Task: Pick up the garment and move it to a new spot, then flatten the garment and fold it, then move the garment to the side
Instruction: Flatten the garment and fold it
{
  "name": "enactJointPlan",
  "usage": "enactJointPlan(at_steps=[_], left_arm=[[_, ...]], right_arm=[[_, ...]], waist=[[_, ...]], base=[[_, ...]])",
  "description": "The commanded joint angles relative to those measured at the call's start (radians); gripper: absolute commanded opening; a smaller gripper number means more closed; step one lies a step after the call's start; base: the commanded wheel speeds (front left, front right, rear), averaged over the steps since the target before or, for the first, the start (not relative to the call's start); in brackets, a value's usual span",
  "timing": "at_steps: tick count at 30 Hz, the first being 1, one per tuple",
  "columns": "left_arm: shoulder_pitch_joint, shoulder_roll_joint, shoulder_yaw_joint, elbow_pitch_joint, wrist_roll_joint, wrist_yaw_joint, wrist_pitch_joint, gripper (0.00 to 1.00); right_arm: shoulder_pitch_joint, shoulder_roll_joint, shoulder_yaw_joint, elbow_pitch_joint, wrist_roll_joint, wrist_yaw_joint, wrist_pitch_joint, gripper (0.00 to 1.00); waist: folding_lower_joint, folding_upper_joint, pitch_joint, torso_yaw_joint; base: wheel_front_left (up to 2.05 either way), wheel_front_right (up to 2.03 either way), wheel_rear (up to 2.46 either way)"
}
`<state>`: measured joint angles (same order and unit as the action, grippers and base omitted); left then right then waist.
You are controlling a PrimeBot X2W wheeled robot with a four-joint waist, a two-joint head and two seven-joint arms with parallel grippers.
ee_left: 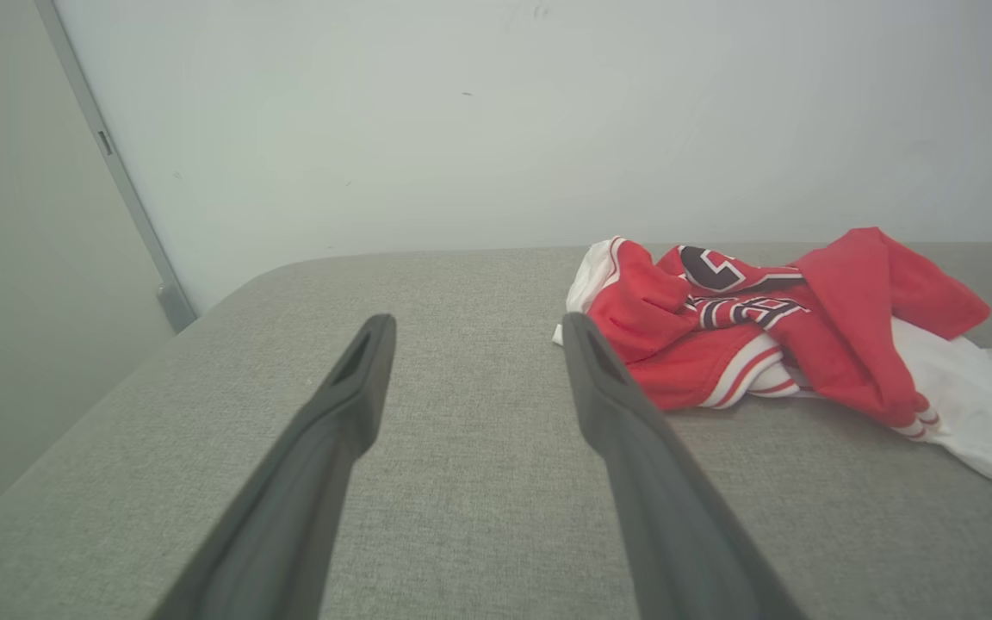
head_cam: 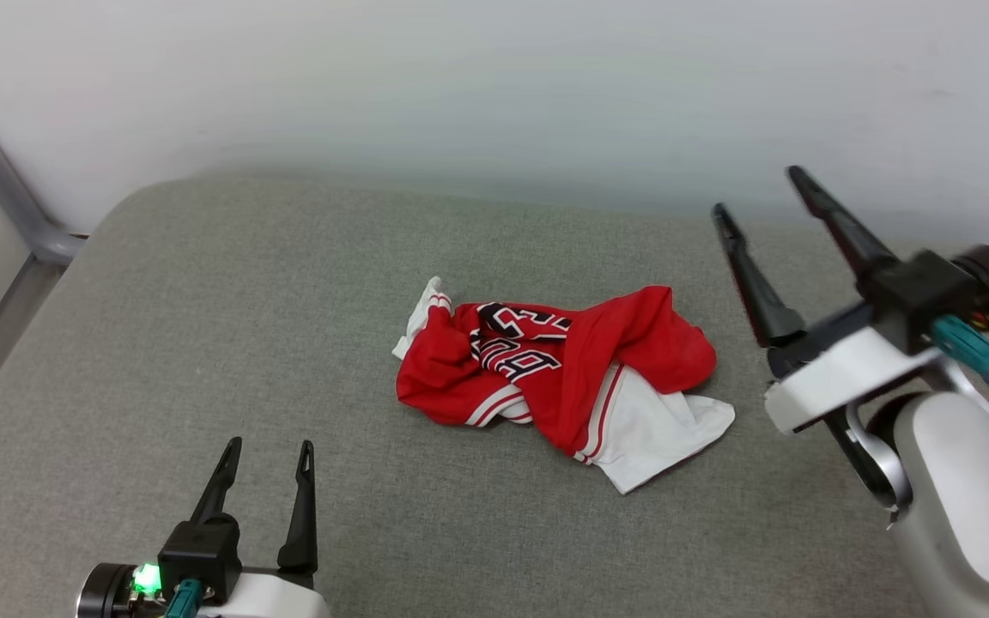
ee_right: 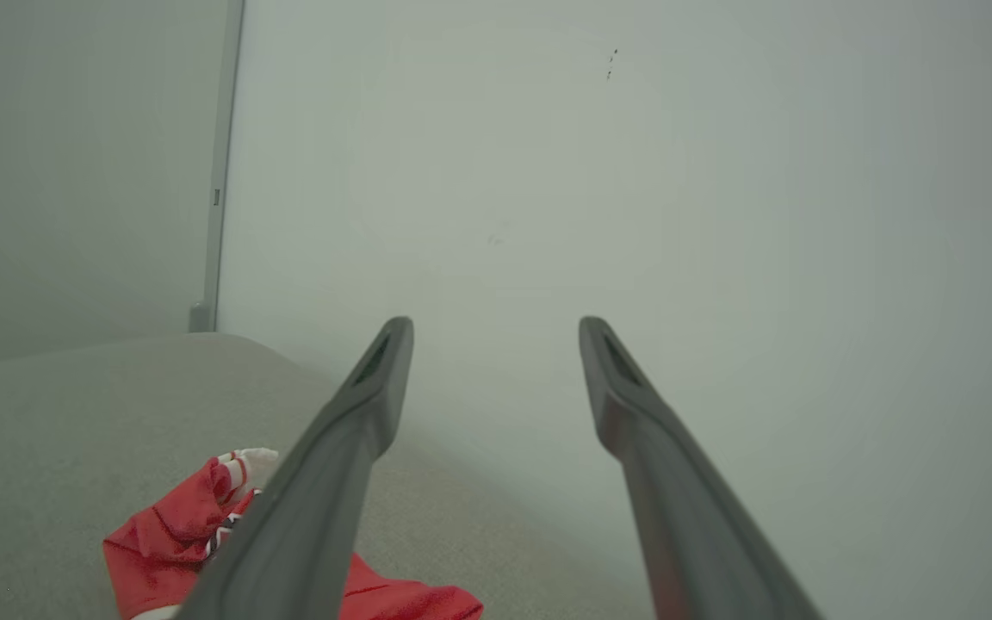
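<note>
We see the shirt (head_cam: 559,378) crumpled midway across the cushion (head_cam: 203,343). Our left gripper (head_cam: 271,445) and right gripper (head_cam: 757,190) gape wide, empty. Left wrist view reveals lettering; right wrist view, a red corner.

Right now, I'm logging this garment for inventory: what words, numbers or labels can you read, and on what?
On the garment: black, white-outlined lettering, crumpled into the folds; only fragments show, too creased to read.
No other text can be read.
</note>
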<state>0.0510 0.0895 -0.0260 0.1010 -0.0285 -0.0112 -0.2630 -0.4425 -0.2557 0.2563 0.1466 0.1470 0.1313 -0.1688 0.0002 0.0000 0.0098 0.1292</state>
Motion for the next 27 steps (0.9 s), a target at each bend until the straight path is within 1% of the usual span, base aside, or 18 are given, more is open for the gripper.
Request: enactJointPlan(at_steps=[1, 7, 11, 14, 16, 19, 22, 27], left_arm=[[-0.016, -0.002, -0.002, -0.002, 0.007, -0.004, -0.003, 1.0], [-0.029, -0.008, 0.001, -0.006, 0.004, -0.006, -0.003, 1.0], [-0.042, -0.013, -0.001, -0.007, 0.002, -0.009, -0.003, 1.0], [-0.055, -0.017, -0.003, -0.007, 0.0, -0.011, -0.003, 1.0], [-0.067, -0.02, -0.005, -0.009, -0.002, -0.013, -0.003, 1.0], [-0.084, -0.023, -0.009, -0.011, -0.007, -0.013, -0.003, 1.0], [-0.103, -0.026, -0.012, -0.013, -0.008, -0.014, -0.003, 1.0], [-0.134, -0.032, -0.018, -0.014, -0.017, -0.014, -0.003, 1.0]], right_arm=[[-0.022, -0.021, 0.034, 0.011, 0.026, -0.001, 0.032, 1.0], [-0.127, -0.164, 0.296, 0.006, 0.244, -0.001, 0.284, 1.0], [-0.193, -0.264, 0.482, -0.02, 0.391, -0.001, 0.466, 1.0], [-0.24, -0.33, 0.61, -0.041, 0.477, -0.001, 0.587, 1.0], [-0.277, -0.366, 0.677, -0.055, 0.519, -0.001, 0.649, 1.0], [-0.326, -0.401, 0.77, -0.057, 0.567, -0.001, 0.726, 1.0], [-0.371, -0.419, 0.849, -0.045, 0.601, -0.001, 0.775, 1.0], [-0.435, -0.411, 0.95, 0.006, 0.618, -0.001, 0.785, 1.0]], waist=[[-0.0002, 0.0, 0.008, 0.005], [-0.0002, 0.0, 0.042, 0.017], [-0.0002, 0.0, 0.07, 0.026], [-0.0002, 0.0, 0.094, 0.035], [-0.0002, 0.0, 0.112, 0.042], [-0.0002, 0.0, 0.141, 0.052], [-0.0002, 0.0, 0.171, 0.066], [-0.0002, 0.0, 0.222, 0.09]], base=[[0.0, 0.0, 0.0], [0.0, 0.0, 0.0], [0.0, 0.0, 0.0], [0.0, 0.0, 0.0], [0.0, 0.0, 0.0], [0.0, 0.0, 0.0], [0.0, 0.0, 0.0], [0.0, 0.0, 0.0]])
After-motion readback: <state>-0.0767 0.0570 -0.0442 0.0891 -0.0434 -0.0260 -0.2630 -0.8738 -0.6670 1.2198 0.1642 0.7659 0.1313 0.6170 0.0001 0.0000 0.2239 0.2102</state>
